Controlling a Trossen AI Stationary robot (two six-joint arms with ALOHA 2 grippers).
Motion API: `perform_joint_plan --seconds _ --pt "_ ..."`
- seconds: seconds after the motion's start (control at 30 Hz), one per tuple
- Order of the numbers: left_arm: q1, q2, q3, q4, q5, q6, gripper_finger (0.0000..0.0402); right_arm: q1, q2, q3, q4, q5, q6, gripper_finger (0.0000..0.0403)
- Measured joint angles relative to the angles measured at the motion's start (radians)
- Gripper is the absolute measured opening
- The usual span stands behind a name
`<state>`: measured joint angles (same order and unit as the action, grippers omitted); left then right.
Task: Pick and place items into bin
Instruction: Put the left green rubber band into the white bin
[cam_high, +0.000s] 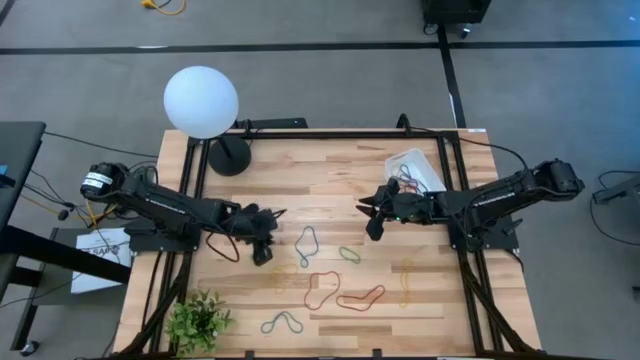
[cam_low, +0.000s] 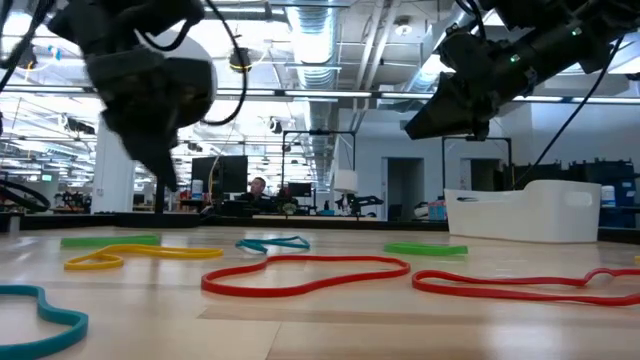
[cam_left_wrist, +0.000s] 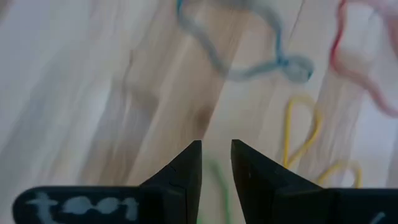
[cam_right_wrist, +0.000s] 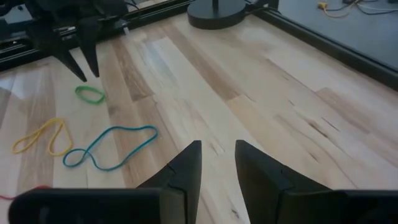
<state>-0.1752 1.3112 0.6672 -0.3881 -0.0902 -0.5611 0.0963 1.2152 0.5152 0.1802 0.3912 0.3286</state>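
Observation:
Several rubber bands lie flat on the wooden table: a grey-blue one (cam_high: 306, 243), a green one (cam_high: 349, 254), red ones (cam_high: 322, 288) (cam_high: 360, 298), yellow ones (cam_high: 406, 283) and a teal one (cam_high: 283, 322). The white bin (cam_high: 415, 170) stands by the far right corner with bands inside it. My left gripper (cam_high: 262, 250) points down just above a small green band (cam_right_wrist: 90, 94). Its fingers are a narrow gap apart (cam_left_wrist: 216, 152), and that band (cam_left_wrist: 219, 180) shows below the gap. My right gripper (cam_high: 370, 213) hovers, narrowly open (cam_right_wrist: 217, 152), between the bin and the bands, high over the table (cam_low: 430, 120).
A white globe lamp (cam_high: 202, 100) with a black base (cam_high: 230, 157) stands at the far left corner. A small green plant (cam_high: 200, 320) sits at the near left corner. Black frame rails (cam_high: 445, 190) run along both sides. Bare wood lies in the table's middle and far part.

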Motion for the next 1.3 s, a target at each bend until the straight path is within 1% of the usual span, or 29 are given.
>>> perform_joint_plan --seconds 0.13,0.3,0.43,0.5,0.6,0.8,1.03,1.1,1.2,1.3 --pt "-0.038 0.0 -0.001 -0.071 -0.001 -0.057 0.0075 0.0 0.0 0.0 0.0 0.0 0.0 0.0093" --pt "-0.085 0.0 -0.001 -0.072 -0.006 -0.09 0.0075 0.0 0.0 0.0 0.0 0.001 0.0 0.0093" --pt "-0.123 0.0 -0.001 -0.071 -0.077 -0.093 0.0075 0.0 0.0 0.0 0.0 0.001 0.0 0.0093" --pt "-0.134 0.0 -0.001 -0.071 -0.082 -0.098 0.0075 0.0 0.0 0.0 0.0 0.001 0.0 0.0093" --pt "-0.142 0.0 -0.001 -0.071 -0.087 -0.109 0.0075 0.0 0.0 0.0 0.0 0.001 0.0 0.0093" --pt "-0.145 0.0 -0.001 -0.091 -0.158 -0.118 0.0075 0.0 0.0 0.0 0.0 0.001 0.001 0.0093" --pt "-0.145 0.0 -0.001 -0.1 -0.165 -0.114 0.0075 0.0 0.0 0.0 0.0 0.001 0.002 0.0093" --pt "-0.147 0.0 -0.004 -0.09 -0.182 -0.089 0.0075 0.0 0.0 0.0 0.0 0.001 0.002 0.0093" --pt "-0.151 0.0 -0.035 -0.003 -0.213 -0.03 0.0075 0.0 0.0 0.0 0.0 0.001 0.003 0.0093" --pt "-0.151 0.0 -0.074 0.054 -0.178 -0.005 0.0075 0.0 0.0 0.0 -0.001 0.001 0.003 0.0093"
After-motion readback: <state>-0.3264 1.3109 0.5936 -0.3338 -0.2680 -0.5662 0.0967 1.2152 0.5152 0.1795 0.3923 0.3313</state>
